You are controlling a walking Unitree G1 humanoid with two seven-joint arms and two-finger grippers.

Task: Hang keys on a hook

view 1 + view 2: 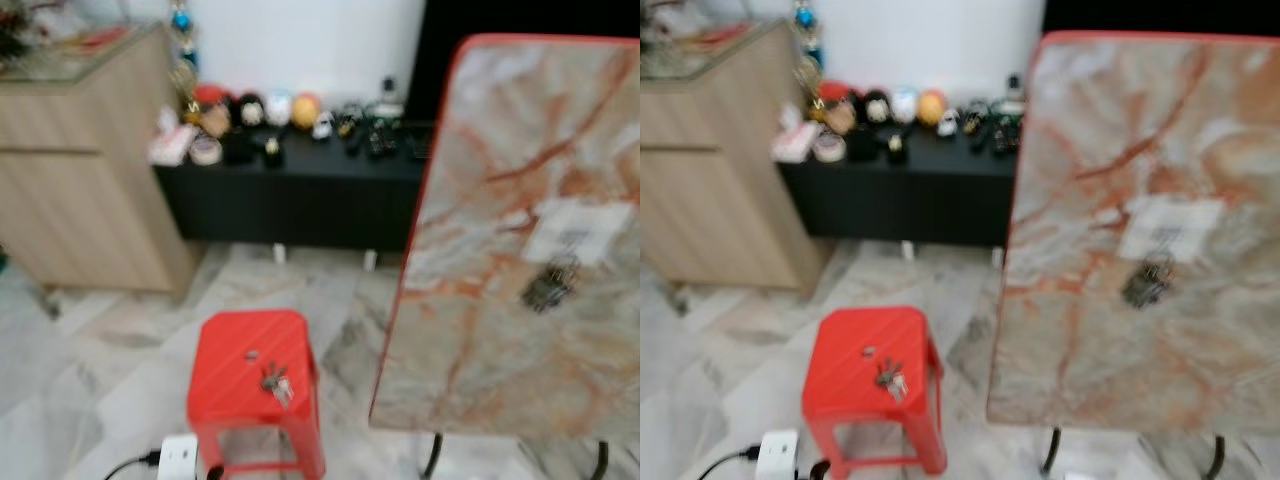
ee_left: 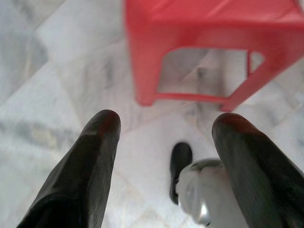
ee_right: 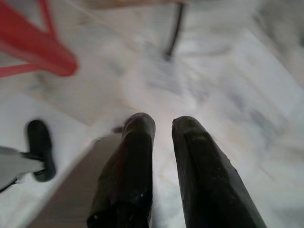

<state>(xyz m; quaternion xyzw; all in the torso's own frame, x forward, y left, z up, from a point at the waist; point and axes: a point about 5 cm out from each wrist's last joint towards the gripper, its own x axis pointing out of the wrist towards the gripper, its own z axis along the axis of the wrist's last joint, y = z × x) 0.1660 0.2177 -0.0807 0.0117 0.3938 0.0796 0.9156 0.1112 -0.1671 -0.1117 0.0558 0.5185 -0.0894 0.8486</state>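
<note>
1. I see the keys [image 1: 276,383] lying on top of the red stool [image 1: 240,362], toward its right side, and nothing is touching them.
2. The stool stands on the marble floor [image 1: 90,380], just left of a marble table [image 1: 520,250] with a red edge.
3. On this table lie a white paper [image 1: 578,230] and a small dark object [image 1: 548,287]; it is too blurred for me to name it.
4. In the left wrist view the left gripper [image 2: 166,126] hangs above the floor in front of the stool, with its fingers wide apart and nothing between them.
5. In the right wrist view the right gripper [image 3: 163,121] points down at the floor; its fingers are nearly together with a narrow gap and hold nothing.
6. Behind the stool a black low cabinet [image 1: 300,195] carries many small figures, and a wooden cabinet [image 1: 85,170] stands to its left.
7. A white power adapter [image 1: 178,455] lies on the floor beside the stool.
</note>
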